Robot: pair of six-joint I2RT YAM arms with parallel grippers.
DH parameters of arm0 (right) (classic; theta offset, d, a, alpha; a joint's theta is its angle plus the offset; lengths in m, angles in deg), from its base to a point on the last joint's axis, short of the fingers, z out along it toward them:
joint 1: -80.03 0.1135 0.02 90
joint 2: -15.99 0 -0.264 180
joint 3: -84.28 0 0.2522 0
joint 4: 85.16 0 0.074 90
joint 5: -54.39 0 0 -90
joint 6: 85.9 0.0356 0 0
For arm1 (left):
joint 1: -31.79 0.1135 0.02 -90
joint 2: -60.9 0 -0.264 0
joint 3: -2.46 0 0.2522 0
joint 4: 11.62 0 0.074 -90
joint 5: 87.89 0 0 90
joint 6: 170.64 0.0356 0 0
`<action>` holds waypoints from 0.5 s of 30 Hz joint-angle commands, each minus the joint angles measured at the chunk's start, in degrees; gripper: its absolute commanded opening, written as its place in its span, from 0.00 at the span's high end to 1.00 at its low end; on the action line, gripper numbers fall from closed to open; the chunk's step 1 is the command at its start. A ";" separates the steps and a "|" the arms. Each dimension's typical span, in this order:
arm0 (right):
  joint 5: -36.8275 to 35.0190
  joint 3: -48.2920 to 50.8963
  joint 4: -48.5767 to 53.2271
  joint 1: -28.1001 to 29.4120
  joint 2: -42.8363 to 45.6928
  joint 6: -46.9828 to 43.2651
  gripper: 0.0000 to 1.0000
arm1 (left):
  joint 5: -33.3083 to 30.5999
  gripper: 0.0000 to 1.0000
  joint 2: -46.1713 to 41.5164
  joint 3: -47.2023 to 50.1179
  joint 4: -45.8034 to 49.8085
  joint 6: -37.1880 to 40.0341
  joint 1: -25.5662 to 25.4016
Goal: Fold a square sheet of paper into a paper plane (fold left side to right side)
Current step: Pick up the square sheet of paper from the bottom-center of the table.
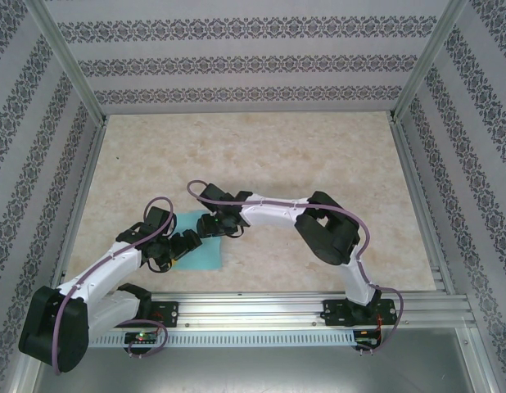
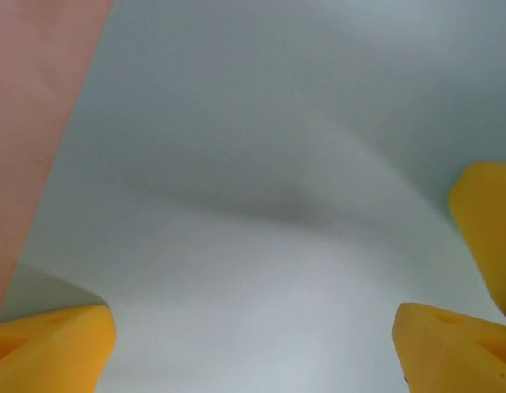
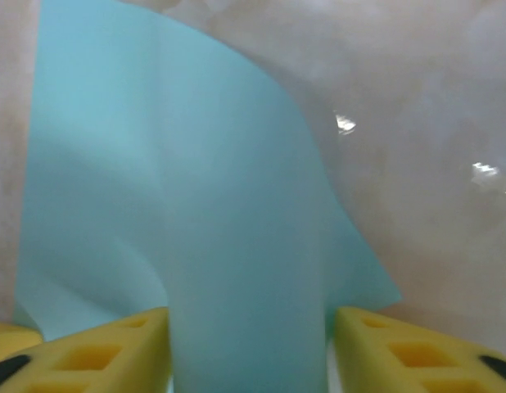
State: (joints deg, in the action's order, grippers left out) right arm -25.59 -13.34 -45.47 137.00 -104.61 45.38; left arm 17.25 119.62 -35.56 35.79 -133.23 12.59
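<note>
1. Turquoise paper is your work piece: the square sheet of paper (image 1: 205, 254) lies on the beige table (image 1: 277, 155), near the front rail (image 1: 302, 307) and a little left of the middle. Both arms lean over it.
2. Look at the left gripper (image 2: 253, 356) in its wrist view. Its yellow fingers (image 2: 48, 348) stand wide apart, and the sheet passes between them, very close to the camera. Nothing is pinched there.
3. The right gripper (image 3: 249, 356) is also spread. Between its fingers (image 3: 114, 352) the sheet rises in a soft hump, and its far part lifts from the table, so the paper is not flat at this place.
4. I judge that you are at the fold of the left side to the right side, and that it is not yet made. No sharp crease shows, only a bulge.
5. For the next move, you probably need one gripper to close on the left edge while the other keeps the right part on the table. Then you carry the edge across until the two edges meet, and only after this press the crease.
6. Take care, because the paper looks thin and smooth. It can slide on the table, and then the crease comes out oblique.
</note>
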 commanded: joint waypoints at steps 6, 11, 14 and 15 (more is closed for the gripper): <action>8.51 6.76 -9.34 -2.44 4.03 3.86 0.67 | -2.16 0.09 -0.47 -0.99 -2.99 0.99 -0.16; 10.90 13.58 -16.79 -5.15 8.07 6.00 0.74 | -2.83 0.08 -2.27 -4.46 -1.53 2.52 -0.15; 12.16 16.75 -19.54 -6.96 10.57 5.45 0.77 | -3.97 0.07 -2.88 -7.19 0.14 4.02 -0.14; 12.47 17.76 -20.14 -7.56 11.46 5.04 0.77 | -4.22 0.07 -3.07 -7.97 0.55 4.53 -0.21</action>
State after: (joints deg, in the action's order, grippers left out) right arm -15.58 2.27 -59.94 130.90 -97.05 49.93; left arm 14.97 117.92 -40.12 35.04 -131.46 12.59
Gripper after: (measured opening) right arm 0.232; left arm 0.931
